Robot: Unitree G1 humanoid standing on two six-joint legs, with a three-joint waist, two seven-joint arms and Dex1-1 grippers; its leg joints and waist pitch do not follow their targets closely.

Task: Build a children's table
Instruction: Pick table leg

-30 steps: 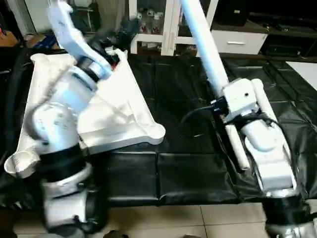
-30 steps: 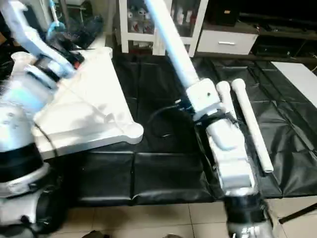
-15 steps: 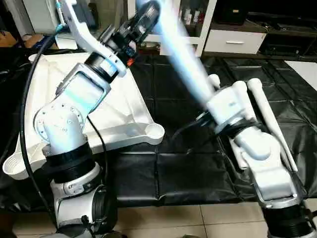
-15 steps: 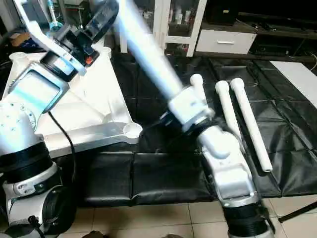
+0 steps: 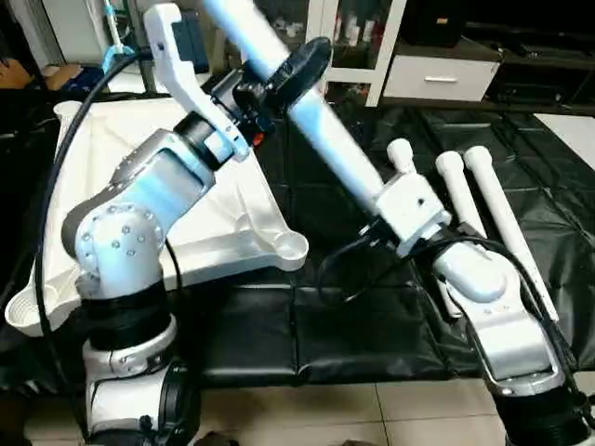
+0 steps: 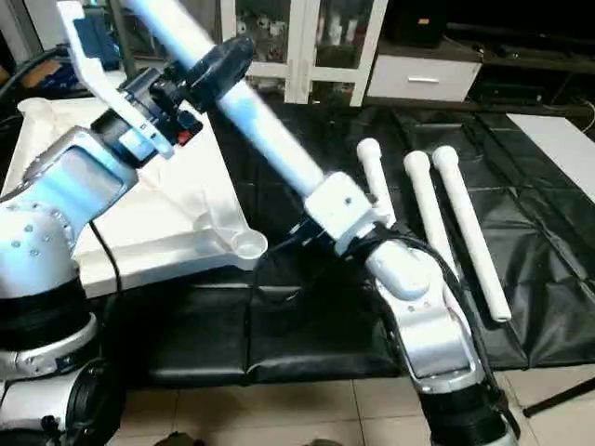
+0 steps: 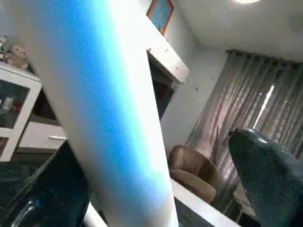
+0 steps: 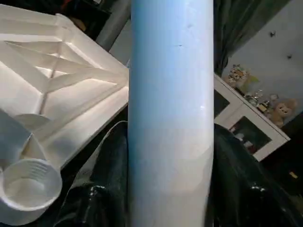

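Your right gripper (image 8: 170, 198), jaws clamped around the lower end of one white leg (image 5: 321, 130), has been swinging that leg from nearly upright to a slant leaning over the upturned tabletop (image 5: 232, 218), which is lying on the black mat (image 5: 353, 325). Your left gripper (image 5: 302, 70) has come up to the shaft, jaws spread wide on either side and not yet closing. Three spare legs (image 6: 465, 232) are lying on the mat to the right. This is likely preparing a two-handed insertion into a corner socket (image 5: 290, 246).
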